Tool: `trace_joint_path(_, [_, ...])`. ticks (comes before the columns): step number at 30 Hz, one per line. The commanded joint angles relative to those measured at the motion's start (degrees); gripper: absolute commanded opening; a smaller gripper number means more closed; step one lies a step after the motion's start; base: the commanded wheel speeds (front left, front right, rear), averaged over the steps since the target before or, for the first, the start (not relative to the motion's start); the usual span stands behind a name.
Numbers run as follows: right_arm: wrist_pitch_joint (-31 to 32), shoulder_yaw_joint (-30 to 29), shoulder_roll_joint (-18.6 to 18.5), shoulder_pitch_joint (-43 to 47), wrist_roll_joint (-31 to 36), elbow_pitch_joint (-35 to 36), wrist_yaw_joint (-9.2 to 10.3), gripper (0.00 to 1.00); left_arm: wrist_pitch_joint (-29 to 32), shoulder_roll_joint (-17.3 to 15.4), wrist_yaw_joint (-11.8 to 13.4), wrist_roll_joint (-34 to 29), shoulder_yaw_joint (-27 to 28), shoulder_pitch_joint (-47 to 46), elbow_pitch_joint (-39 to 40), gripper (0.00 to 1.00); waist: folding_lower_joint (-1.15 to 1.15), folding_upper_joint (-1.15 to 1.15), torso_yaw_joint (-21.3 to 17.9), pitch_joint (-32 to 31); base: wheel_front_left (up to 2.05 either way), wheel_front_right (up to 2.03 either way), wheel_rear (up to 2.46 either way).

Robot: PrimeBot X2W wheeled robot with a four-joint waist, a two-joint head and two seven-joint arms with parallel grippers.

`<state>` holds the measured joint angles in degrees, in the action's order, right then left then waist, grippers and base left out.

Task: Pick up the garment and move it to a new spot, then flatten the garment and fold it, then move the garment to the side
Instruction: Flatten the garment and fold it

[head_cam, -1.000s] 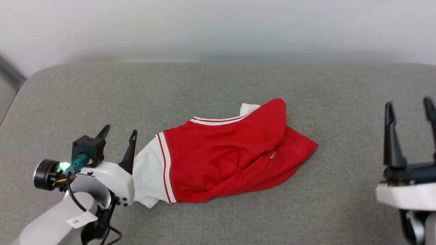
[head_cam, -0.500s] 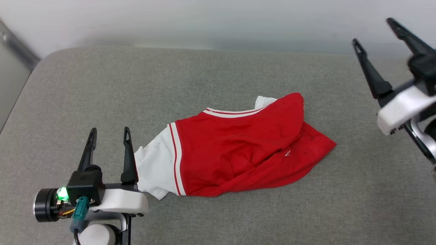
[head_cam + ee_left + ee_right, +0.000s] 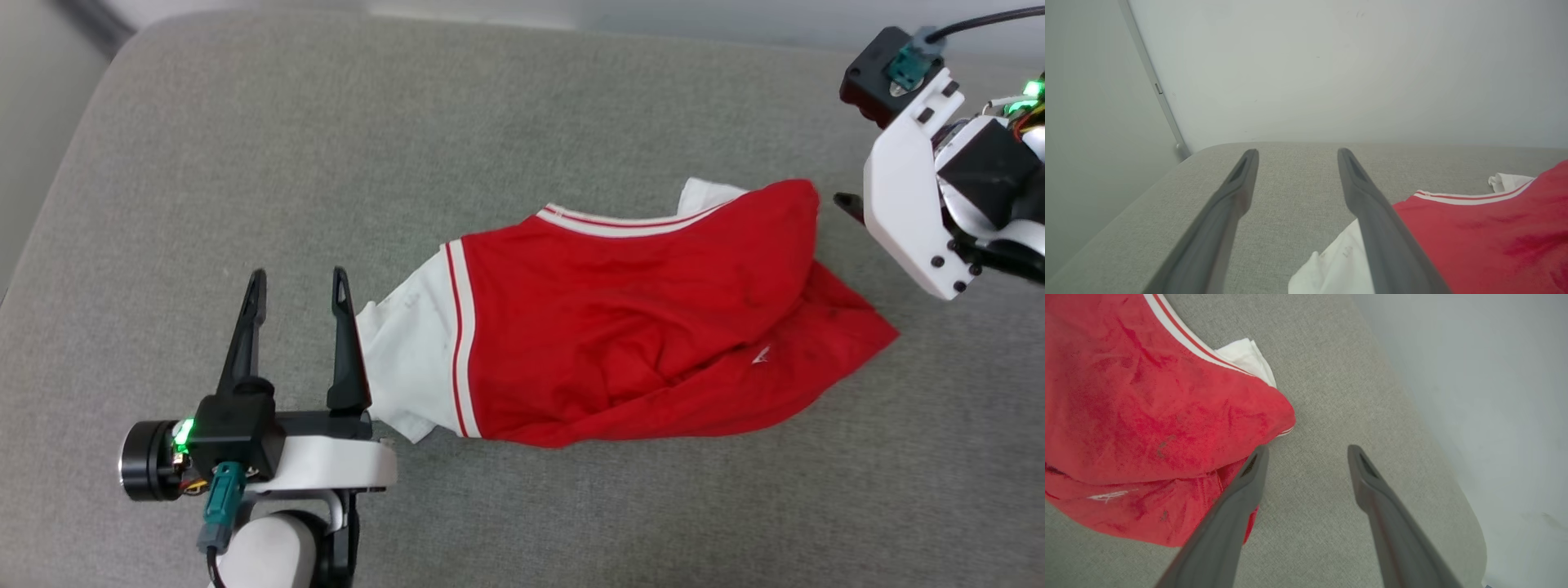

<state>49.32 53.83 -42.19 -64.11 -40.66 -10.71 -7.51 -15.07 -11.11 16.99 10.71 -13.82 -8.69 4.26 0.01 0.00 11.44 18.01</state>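
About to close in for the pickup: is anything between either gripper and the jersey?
Nothing visible does. The open left gripper sits right beside the white sleeve end of the garment, and the open right gripper is at its red end. Only bare grey padded surface lies around them.

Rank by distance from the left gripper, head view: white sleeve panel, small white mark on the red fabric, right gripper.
From the left gripper:
1. white sleeve panel: beside its right-hand finger, at the left end of the garment.
2. small white mark: toward the garment's right end.
3. right gripper: upper right, past the garment.
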Motion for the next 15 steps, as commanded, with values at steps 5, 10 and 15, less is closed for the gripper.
trace_joint_path(5, [4.1, 5.8, 0.0, -4.5, -1.6, -3.9, 0.04, 1.00, -0.1, 3.3, -2.8, -2.3, 1.8, -2.3, 0.7, 1.00, -0.01, 0.00, 3.9, 6.0, 0.00, 0.00, 0.00])
trace_joint_path(10, [4.3, 12.4, 0.4, -6.2, -3.0, -7.8, 0.04, 1.00, -0.1, 5.8, -5.3, -3.7, 3.7, -3.6, 1.0, 1.00, -0.01, 0.00, 5.3, 9.4, 0.00, 0.00, 0.00])
trace_joint_path(15, [1.6, 17.6, 1.3, -4.4, -5.6, -11.2, 0.03, 1.00, -0.1, 7.2, -6.9, -4.6, 5.3, -4.5, 0.7, 1.00, -0.01, 0.00, 5.9, 11.0, 0.00, 0.00, 0.00])
